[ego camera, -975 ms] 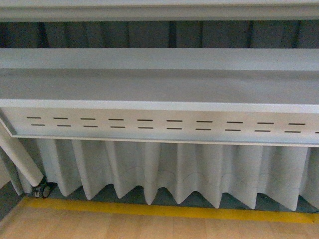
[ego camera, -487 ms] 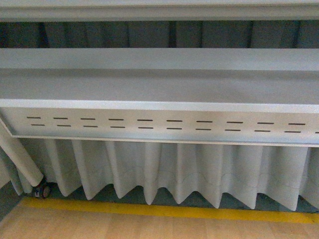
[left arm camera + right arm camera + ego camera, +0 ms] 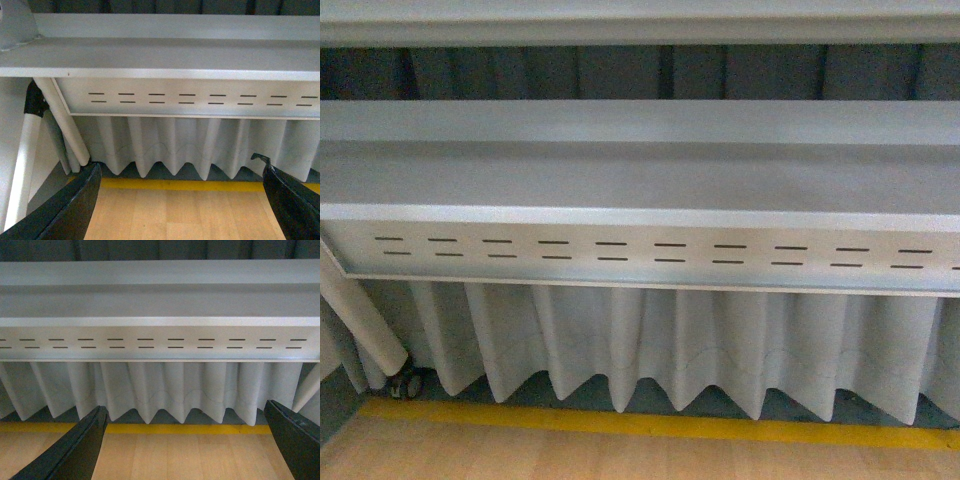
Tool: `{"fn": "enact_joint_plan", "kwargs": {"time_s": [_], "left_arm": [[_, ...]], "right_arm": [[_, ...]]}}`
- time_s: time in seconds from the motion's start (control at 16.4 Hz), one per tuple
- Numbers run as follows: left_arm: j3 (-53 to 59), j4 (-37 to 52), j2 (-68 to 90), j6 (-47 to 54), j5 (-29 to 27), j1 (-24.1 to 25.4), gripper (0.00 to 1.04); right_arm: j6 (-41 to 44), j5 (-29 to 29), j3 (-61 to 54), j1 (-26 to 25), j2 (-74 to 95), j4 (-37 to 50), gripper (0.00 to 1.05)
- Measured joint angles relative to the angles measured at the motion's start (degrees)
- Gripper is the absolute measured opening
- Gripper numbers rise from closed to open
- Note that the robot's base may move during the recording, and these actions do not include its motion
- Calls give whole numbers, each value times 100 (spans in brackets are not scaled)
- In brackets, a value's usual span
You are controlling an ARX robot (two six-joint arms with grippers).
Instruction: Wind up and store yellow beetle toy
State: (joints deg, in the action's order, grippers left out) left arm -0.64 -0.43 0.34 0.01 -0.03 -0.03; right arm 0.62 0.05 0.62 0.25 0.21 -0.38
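The left claw (image 3: 177, 169) is released, its black fingers (image 3: 75, 205) spread wide and holding nothing. The right claw (image 3: 186, 410) is likewise released and bare. The glossy yellow beetle toy shows in no view, so its place relative to either claw cannot be told. Ahead of both claws run a yellow stripe (image 3: 650, 425) on a light wooden surface (image 3: 620, 458), a white pleated curtain (image 3: 650, 340) and, above it, a pale grey metal shelf with a slotted front panel (image 3: 640, 272).

grey slotted shelf (image 3: 640, 185) above pleated curtain (image 3: 670, 345)
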Motion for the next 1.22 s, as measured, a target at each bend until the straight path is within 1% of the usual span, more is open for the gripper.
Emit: {"fn": "enact_joint_plan", "kwargs": {"time_s": [1.22], "left_arm": [[0, 20, 0, 0, 0, 0, 98]], "right_arm": [[0, -4, 0, 0, -2, 15, 98]]}}
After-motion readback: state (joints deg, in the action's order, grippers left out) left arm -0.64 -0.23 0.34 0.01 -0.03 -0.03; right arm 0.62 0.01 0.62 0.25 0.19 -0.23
